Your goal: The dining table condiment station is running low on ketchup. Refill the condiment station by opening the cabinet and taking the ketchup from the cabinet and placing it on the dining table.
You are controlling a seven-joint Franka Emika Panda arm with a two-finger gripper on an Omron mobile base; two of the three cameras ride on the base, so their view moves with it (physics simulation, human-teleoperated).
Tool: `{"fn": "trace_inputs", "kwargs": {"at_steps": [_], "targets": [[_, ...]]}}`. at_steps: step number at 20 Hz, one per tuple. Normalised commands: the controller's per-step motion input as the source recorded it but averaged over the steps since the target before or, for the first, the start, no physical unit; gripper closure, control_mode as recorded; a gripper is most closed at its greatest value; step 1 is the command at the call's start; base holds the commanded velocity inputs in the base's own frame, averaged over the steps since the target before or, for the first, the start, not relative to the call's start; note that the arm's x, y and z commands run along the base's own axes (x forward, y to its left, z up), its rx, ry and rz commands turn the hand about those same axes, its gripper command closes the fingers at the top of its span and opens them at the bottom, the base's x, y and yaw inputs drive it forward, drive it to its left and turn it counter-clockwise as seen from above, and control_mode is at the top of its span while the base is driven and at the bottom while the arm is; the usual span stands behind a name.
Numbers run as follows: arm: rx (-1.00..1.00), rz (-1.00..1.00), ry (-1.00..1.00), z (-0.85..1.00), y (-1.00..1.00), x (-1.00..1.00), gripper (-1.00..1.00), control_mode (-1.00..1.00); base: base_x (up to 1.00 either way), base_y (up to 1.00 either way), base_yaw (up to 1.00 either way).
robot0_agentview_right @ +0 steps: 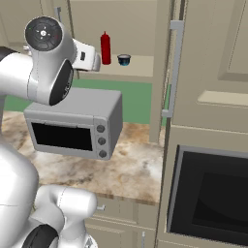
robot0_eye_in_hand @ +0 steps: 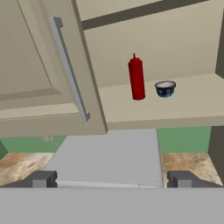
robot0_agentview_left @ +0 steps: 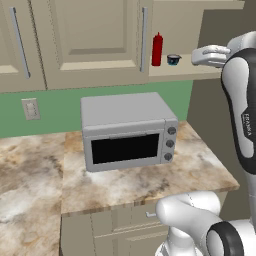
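Observation:
The cabinet [robot0_agentview_left: 90,35] stands open, the door to its left shut, with the silver bar handle [robot0_eye_in_hand: 68,70] at its near edge. On the bare shelf [robot0_eye_in_hand: 183,105] the red ketchup [robot0_eye_in_hand: 136,78] stands upright, just left of a small dark bowl [robot0_eye_in_hand: 165,89]. My gripper [robot0_eye_in_hand: 113,180] is open and holds nothing. It hovers in front of the shelf, a short way back from the bottle and a little lower. From the sides, the gripper [robot0_agentview_left: 196,57] sits right of the bowl [robot0_agentview_left: 173,59] and ketchup [robot0_agentview_left: 157,49], and the gripper [robot0_agentview_right: 97,62] sits left of the ketchup [robot0_agentview_right: 105,48]. The dining table is out of view.
A grey microwave [robot0_agentview_left: 127,132] sits on the marbled worktop [robot0_agentview_left: 150,185] directly under the open shelf. A tall cabinet with a built-in oven [robot0_agentview_right: 213,193] closes off the right side. More upper cabinet doors [robot0_agentview_left: 15,45] run to the left.

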Motion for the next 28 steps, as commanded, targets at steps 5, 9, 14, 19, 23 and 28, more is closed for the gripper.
{"fn": "trace_inputs", "kwargs": {"at_steps": [5,9,14,19,23,28], "targets": [[-0.02,0.02,-0.04,0.0,-0.02,0.15,-1.0,-1.0,0.0,0.0,0.0],[-0.04,0.06,-0.06,0.0,0.0,0.12,-1.0,-1.0,0.0,0.0,0.0],[-0.06,0.1,-0.05,0.0,-0.01,0.14,-1.0,-1.0,0.0,0.0,0.0],[-0.06,0.1,0.0,0.0,-0.08,0.2,-1.0,-1.0,0.0,0.0,0.0],[-0.02,0.09,0.0,0.0,-0.15,0.26,-1.0,-1.0,0.0,0.0,0.0],[0.0,0.04,0.0,0.0,-0.06,0.3,-1.0,-1.0,0.0,0.0,0.0]]}}
